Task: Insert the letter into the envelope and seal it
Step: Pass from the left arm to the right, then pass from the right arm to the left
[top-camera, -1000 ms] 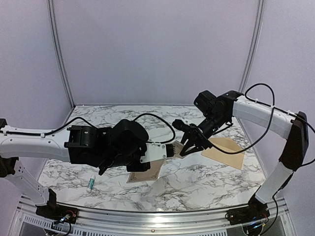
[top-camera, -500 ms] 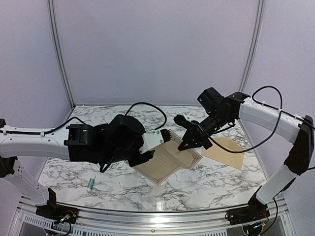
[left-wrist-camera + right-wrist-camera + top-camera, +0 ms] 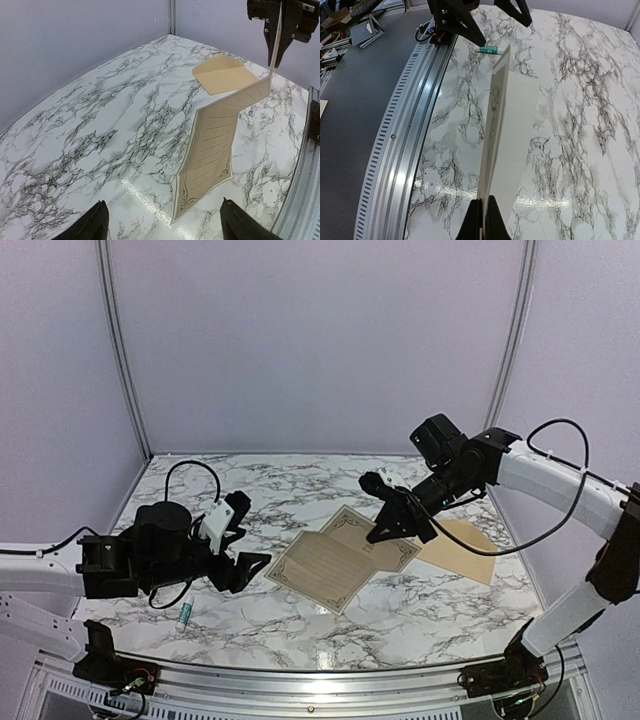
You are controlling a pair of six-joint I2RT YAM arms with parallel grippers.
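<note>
Top view first: the right claw (image 3: 388, 531) is pinched shut on the far edge of the letter (image 3: 338, 560), so that edge is lifted and the rest of the sheet stretches out in the air above the bench (image 3: 300, 480). The likely reason for holding it by one edge is so it can be steered toward the envelope (image 3: 462, 549), which lies flat just beside the right claw, on its right. The left claw (image 3: 248, 538) has its jaws spread wide with nothing between them, moving near the letter's left corner but not touching it. A small glue stick (image 3: 184, 616) lies on the bench near the left arm (presumably for sealing later). From the left wrist, both left fingers (image 3: 93, 225) sit apart at the bottom edge, and the letter (image 3: 209, 145) runs away from them in a curved strip, its near corner above the bench, its far end hanging from the right claw (image 3: 274, 60), with the envelope (image 3: 225, 75) behind it. From the right wrist, the letter (image 3: 495, 145) shows nearly edge-on, clamped right at the fingertips (image 3: 476, 225). Nothing is in the envelope yet.
</note>
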